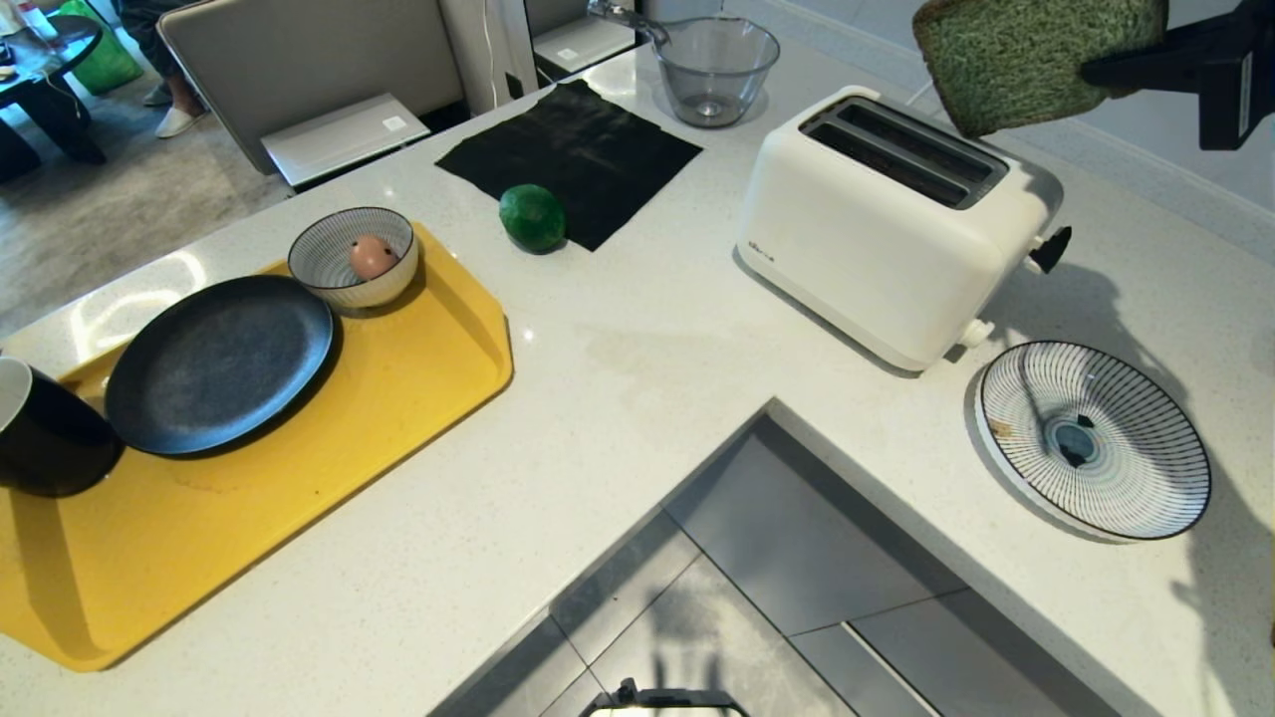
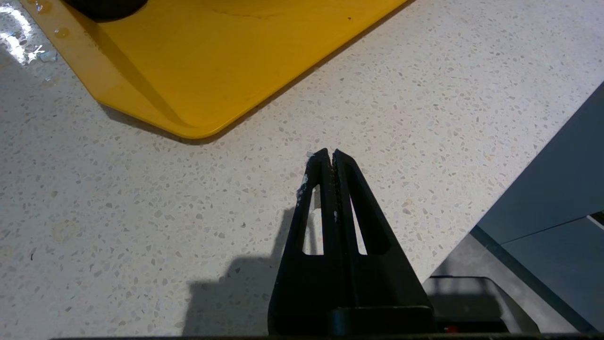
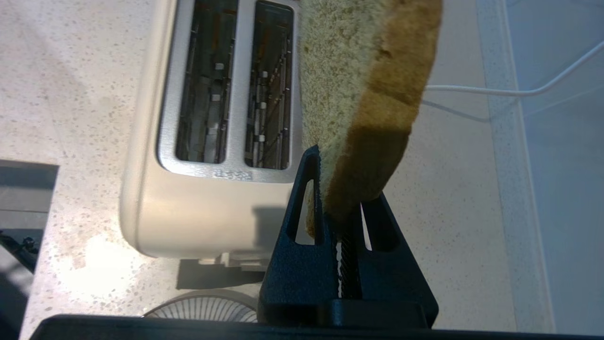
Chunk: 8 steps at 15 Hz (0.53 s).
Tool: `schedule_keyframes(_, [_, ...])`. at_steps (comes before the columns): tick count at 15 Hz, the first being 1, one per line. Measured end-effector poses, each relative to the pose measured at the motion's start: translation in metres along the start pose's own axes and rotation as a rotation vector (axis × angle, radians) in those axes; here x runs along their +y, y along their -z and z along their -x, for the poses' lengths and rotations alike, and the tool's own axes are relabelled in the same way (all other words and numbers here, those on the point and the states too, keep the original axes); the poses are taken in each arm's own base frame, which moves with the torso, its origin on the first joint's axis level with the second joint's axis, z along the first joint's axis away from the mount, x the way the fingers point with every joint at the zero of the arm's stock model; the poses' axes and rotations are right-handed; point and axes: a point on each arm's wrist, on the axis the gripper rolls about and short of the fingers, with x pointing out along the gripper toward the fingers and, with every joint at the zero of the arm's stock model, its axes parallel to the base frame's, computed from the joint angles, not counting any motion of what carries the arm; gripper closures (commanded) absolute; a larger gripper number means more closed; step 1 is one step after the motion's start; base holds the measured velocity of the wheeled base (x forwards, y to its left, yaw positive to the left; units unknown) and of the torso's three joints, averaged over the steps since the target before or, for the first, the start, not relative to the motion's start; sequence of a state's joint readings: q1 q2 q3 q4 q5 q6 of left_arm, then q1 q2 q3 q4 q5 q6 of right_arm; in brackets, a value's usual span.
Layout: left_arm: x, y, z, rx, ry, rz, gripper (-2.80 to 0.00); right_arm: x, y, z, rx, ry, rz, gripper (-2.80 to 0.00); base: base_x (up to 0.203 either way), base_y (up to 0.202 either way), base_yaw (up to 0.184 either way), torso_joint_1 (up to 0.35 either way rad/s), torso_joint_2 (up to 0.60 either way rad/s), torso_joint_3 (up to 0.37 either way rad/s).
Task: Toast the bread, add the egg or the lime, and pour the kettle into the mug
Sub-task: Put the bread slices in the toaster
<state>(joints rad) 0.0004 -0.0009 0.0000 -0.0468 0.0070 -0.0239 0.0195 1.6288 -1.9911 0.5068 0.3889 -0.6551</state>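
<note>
My right gripper [image 3: 337, 208] pinches one corner of the bread [image 1: 1026, 55], holding it in the air above and slightly beyond the toaster [image 1: 887, 224], so the slice could catch the slot edge or tear free if lowered misaligned.

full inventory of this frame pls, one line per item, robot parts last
thick green bread slice: 1, green with brown crust, held above the toaster's far end
white two-slot toaster: 1, white, right of centre, both slots empty
round green lime: 1, green, on the black cloth's near edge
black cloth: 1, black, far counter
yellow tray: 1, yellow, left
black plate: 1, on tray
striped bowl: 1, white-blue, on tray, holds a brown egg
black mug: 1, tray's left edge
striped plate: 1, right, empty
glass bowl: 1, clear, far
right hand: shut on bread
left hand: shut, empty, over counter by tray corner
</note>
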Motion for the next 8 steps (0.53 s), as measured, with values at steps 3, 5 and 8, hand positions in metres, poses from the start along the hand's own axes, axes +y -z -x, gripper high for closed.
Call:
schedule_keyframes(3, [0.0000,0.0000,0.0000,0.000,0.000,0.000,0.00,0.0034,-0.0056,0.0041,-0.018,-0.006,0.006,0.00,0.000,0.000,0.000,0.000,0.00,0.000])
schedule_keyframes(5, [0.0000,0.0000,0.0000,0.000,0.000,0.000,0.00,0.0040,-0.0067,0.0053,-0.022,-0.006,0.007,0.00,0.000,0.000,0.000,0.000,0.00,0.000])
schedule_keyframes(8, [0.0000,0.0000,0.0000,0.000,0.000,0.000,0.00,0.0046,-0.0062,0.0053,-0.019,-0.008,0.006,0.00,0.000,0.000,0.000,0.000,0.00,0.000])
